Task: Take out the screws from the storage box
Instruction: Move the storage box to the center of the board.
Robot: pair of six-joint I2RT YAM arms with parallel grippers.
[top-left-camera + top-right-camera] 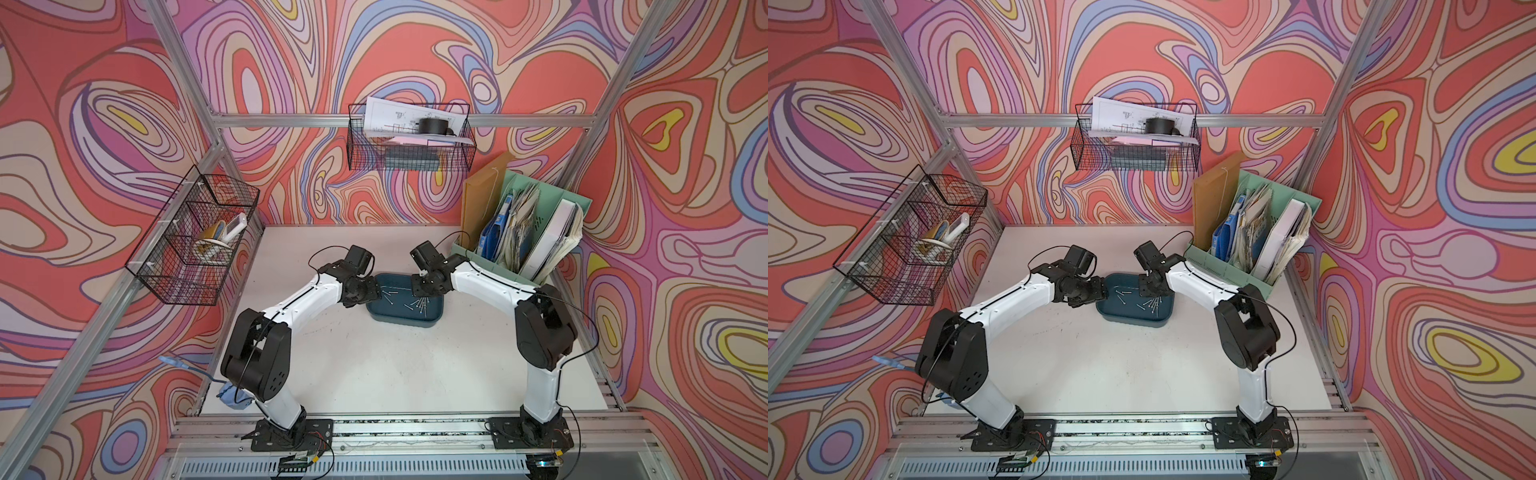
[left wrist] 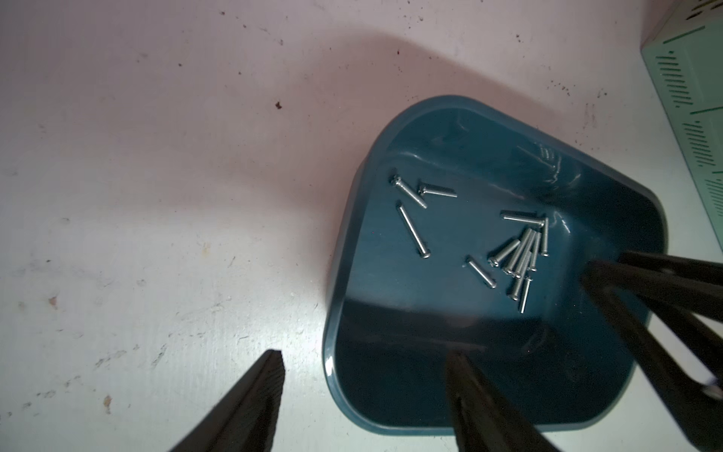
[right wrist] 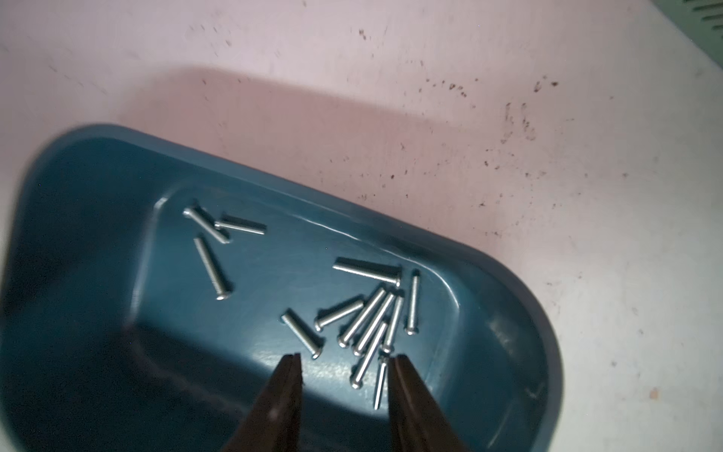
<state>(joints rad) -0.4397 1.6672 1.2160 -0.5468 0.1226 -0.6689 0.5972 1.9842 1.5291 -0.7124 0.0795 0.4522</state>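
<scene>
Now, screws (image 3: 367, 325): all inside storage box (image 1: 405, 322) on table (image 1: 374, 374), most bunched at one end.
Right gripper (image 3: 344, 358): fingers (image 3: 410, 399) apart, flanking two screws, clamped on none.
Left gripper (image 2: 364, 354): fingers apart, straddling box rim.
Risk: squirting thin shanks sideways on closing, or lifting two at once; nudging box by its rim.
Views: flanked screws clear from both wrists; partly visible in both top views.
</scene>
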